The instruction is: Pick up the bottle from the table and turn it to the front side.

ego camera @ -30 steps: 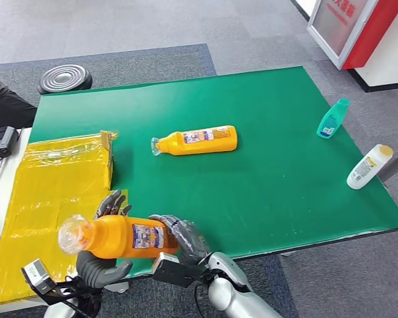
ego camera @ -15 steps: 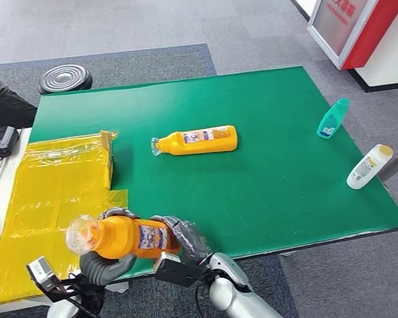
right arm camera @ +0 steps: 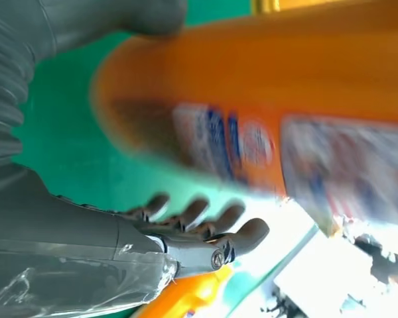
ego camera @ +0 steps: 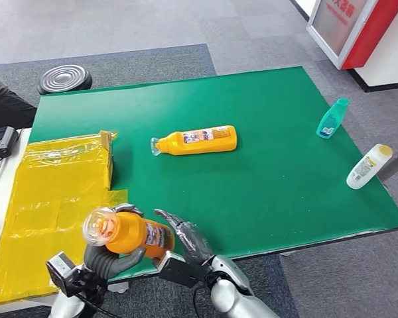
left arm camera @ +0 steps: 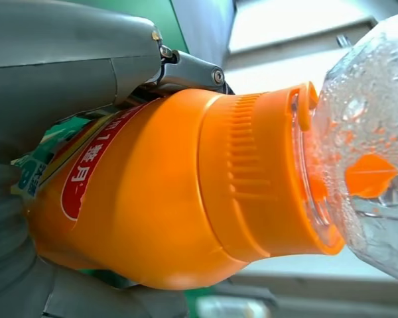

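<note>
Orange and lifted clear of the worktop (ego camera: 267,165), the bottle (ego camera: 132,233) lies roughly level in the left robot hand (ego camera: 107,260), near the worktop's front edge beside the yellow sheet (ego camera: 52,192). Its clear cap (ego camera: 97,226) is tipped toward the head camera. That hand is wrapped around the body from below, thumb and fingers clasping it, which leaves the label face free to be read and rolled; the left wrist view shows the grey thumb lying along the printed label.

Just off the bottle's base end, the right robot hand (ego camera: 186,237) has its fingers spread and nothing in them. In the right wrist view, the fingers (right arm camera: 201,215) sit just beside the blurred label without clearly touching it. It is probably placed there to steady or help twist the bottle while the left hand carries the weight.

A second orange bottle (ego camera: 197,140) lies on its side mid-worktop, well apart. Judging by the label's angle, the turn looks under way, not finished.
</note>
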Tool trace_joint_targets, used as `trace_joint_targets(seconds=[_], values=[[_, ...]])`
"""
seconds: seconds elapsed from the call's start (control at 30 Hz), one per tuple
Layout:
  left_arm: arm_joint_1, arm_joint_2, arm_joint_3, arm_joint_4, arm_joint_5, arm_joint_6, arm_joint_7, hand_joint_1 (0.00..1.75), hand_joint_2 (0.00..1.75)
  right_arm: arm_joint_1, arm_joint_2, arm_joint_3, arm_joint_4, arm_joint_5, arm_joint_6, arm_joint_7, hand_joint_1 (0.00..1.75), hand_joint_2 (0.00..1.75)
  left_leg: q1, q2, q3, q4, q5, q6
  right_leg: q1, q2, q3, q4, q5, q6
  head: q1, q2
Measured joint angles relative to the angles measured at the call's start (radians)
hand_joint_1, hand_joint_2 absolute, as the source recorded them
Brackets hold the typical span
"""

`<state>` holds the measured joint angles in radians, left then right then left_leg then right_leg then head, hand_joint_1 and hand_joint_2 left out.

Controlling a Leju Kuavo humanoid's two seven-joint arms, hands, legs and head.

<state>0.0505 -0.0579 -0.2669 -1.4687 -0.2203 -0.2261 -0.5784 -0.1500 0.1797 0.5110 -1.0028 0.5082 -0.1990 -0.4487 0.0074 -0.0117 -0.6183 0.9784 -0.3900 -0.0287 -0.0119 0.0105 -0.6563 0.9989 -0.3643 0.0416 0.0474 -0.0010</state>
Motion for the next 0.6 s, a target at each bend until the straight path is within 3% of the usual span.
trace_joint_targets(seconds=[0.2,0.4,0.6], values=[[-0.023,0.091,0.094,-0.108,-0.136,0.163,0.077,1.75,1.75,0.102,-0.034,-0.064,-0.137,-0.045,0.017,-0.018,0.00,1.75,0.001,0.000,0.000,0.000,0.000,-0.001,0.001,0.000,0.000,0.000,0.000,-0.001,0.000,0.000],[-0.023,0.206,0.242,-0.259,-0.206,0.178,0.121,1.75,1.75,0.242,-0.075,-0.147,-0.257,-0.105,0.053,-0.057,0.00,1.75,0.001,0.000,0.000,0.000,-0.002,-0.002,0.002,0.000,0.000,0.000,-0.002,-0.001,0.000,0.000],[-0.027,0.289,0.280,-0.324,-0.429,0.227,0.197,1.75,1.75,0.312,-0.080,-0.216,-0.319,-0.155,0.104,-0.082,0.00,1.75,0.001,0.000,0.000,0.000,-0.002,-0.001,0.001,0.000,0.000,0.000,-0.002,-0.001,0.000,0.000]])
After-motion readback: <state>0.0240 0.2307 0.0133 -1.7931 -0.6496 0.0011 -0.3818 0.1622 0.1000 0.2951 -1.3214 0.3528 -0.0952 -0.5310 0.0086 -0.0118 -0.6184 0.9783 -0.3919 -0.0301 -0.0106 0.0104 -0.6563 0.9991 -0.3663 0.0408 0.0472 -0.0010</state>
